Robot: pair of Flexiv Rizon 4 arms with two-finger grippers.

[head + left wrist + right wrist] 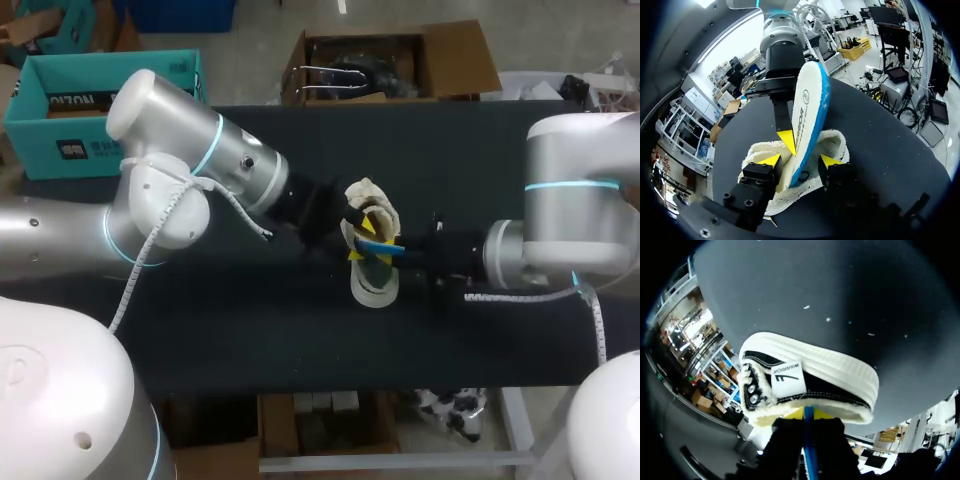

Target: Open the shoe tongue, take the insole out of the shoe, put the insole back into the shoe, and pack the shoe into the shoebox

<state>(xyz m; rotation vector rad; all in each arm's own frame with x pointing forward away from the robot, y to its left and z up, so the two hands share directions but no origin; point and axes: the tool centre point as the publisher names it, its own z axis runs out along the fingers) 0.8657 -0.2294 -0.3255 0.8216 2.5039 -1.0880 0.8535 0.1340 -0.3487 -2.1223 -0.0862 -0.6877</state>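
Insole [807, 110], white, blue-rimmed, pinched upright by right claw [807, 416]; left claw [801, 161] gapes astride it in fleecy shoe [838, 142].

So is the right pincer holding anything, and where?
Yes. The right pincer grips the insole by its lower part, just above the shoe.

The table [250, 340] has a dark, matte black top running across the head view; a few pale specks [806, 307] dot it under even light.
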